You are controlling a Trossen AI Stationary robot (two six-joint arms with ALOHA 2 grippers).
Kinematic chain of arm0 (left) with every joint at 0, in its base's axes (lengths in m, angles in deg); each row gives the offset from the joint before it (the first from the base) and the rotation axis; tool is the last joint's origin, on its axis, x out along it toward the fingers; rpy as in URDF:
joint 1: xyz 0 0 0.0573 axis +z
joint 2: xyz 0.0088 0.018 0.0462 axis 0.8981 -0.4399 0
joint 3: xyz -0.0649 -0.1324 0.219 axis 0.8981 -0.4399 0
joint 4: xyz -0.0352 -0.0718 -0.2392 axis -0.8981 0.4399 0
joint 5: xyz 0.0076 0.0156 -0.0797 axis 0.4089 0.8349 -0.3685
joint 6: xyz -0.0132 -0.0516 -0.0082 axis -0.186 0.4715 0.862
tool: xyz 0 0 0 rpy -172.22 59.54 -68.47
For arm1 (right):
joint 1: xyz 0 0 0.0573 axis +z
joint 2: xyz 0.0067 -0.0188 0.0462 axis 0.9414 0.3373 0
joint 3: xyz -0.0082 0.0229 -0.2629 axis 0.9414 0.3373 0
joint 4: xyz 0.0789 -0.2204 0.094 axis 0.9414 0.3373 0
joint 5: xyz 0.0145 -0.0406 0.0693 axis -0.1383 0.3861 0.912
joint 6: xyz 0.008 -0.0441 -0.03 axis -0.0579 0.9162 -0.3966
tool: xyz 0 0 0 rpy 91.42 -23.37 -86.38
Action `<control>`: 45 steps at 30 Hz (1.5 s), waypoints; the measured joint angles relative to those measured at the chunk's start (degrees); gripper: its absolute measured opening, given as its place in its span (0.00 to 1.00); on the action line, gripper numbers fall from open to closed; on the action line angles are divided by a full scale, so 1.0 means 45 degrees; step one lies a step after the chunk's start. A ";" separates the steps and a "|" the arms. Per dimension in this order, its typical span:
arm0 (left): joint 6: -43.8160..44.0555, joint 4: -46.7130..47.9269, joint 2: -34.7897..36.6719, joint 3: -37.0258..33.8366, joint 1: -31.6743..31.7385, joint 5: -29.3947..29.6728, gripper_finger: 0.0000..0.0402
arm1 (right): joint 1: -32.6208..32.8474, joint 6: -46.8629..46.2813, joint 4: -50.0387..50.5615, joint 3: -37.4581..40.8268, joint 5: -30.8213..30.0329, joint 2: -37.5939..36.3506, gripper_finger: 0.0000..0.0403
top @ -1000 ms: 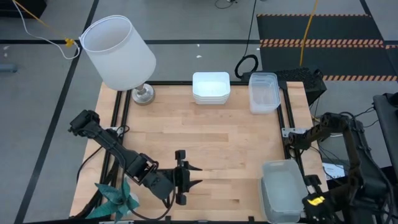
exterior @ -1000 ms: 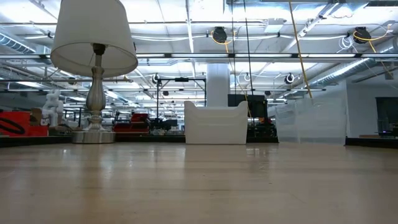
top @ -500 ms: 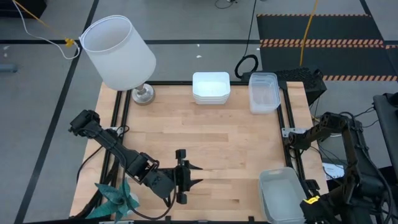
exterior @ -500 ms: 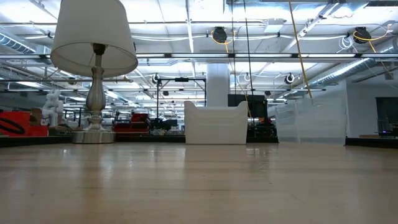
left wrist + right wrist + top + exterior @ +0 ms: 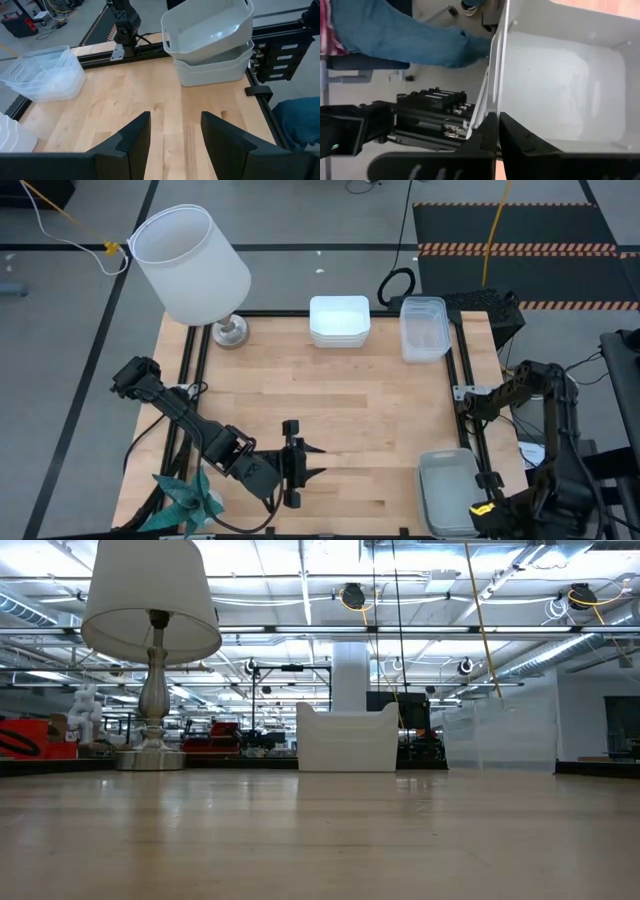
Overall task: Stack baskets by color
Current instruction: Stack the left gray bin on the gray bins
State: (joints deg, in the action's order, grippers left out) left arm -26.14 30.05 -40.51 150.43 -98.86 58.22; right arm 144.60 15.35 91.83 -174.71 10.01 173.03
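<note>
Right claw [image 5: 496,131] pinches the opaque grey plastic basket's [image 5: 452,492] rim at 5 o'clock on the wood counter [image 5: 330,400]. Left claw [image 5: 174,131] spread, waiting at 7, farther off.

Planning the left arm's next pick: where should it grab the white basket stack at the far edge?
Take the white basket stack by the top basket's rim, on the long wall facing the left claw, coming from above. It sits upright and open-topped, the rim flares outward, and bare table lies in front. The lamp crowds its left side.
</note>
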 joint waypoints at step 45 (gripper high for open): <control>0.0137 0.0000 0.0000 0.0000 0.0000 -0.0005 0.44 | -0.0590 -0.1056 -0.2863 0.3282 0.0217 -0.0123 0.24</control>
State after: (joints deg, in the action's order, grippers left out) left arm -25.53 30.05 -40.51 150.43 -98.86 58.20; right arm 141.95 10.60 78.95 -159.94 10.99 172.48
